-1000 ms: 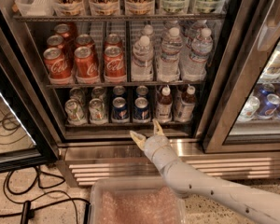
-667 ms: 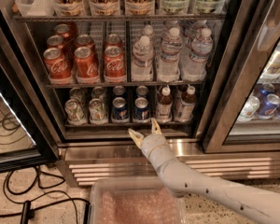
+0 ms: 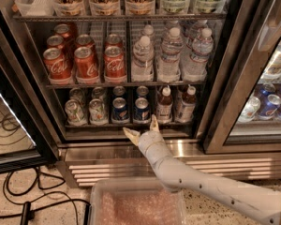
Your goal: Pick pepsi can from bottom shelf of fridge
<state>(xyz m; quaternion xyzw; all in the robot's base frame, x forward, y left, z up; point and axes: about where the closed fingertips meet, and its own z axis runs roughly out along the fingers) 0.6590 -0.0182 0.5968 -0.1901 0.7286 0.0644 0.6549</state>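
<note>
The fridge [image 3: 107,153] stands open. Its bottom shelf [image 3: 91,125] carries pale cans [image 3: 75,112], blue cans and small bottles [image 3: 164,106]. Over the last second the arm [image 3: 201,186] has crept slightly up and left, so the claw [image 3: 140,127] now sits just in front of the shelf edge, fingers spread apart and empty. The pepsi can [image 3: 141,109] stands upright just behind it, untouched. The approach looks almost lined up, with the reach inward yet to come.
</note>
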